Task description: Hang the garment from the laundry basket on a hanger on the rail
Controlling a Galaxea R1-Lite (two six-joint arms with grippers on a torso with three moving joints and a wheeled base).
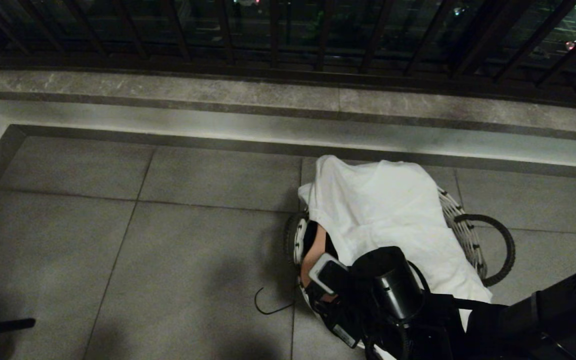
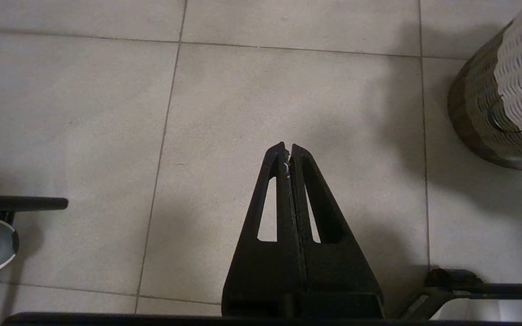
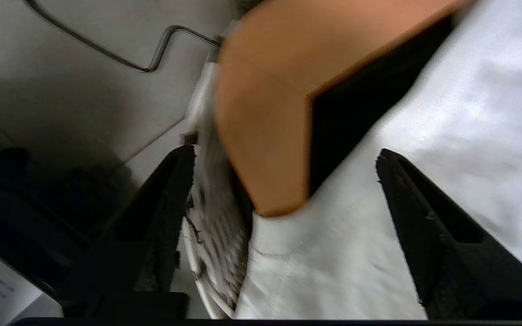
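Where draped, white garment (image 1: pixel 388 210) over laundry basket (image 1: pixel 465 235).

Quick count of what's out here: one laundry basket (image 1: pixel 460 220) with two black loop handles, though only one (image 1: pixel 498 250) shows properly, the other mostly tucked under cloth. One white garment (image 1: pixel 388 210) draped over it. One orange-and-black item (image 3: pixel 265 104) peeking out underneath, can't tell what it is. One wire hanger hook (image 1: pixel 268 305) sticking out from the basket's edge. Two grippers: the right gripper (image 3: pixel 283 158) and the left gripper (image 2: pixel 287 151).
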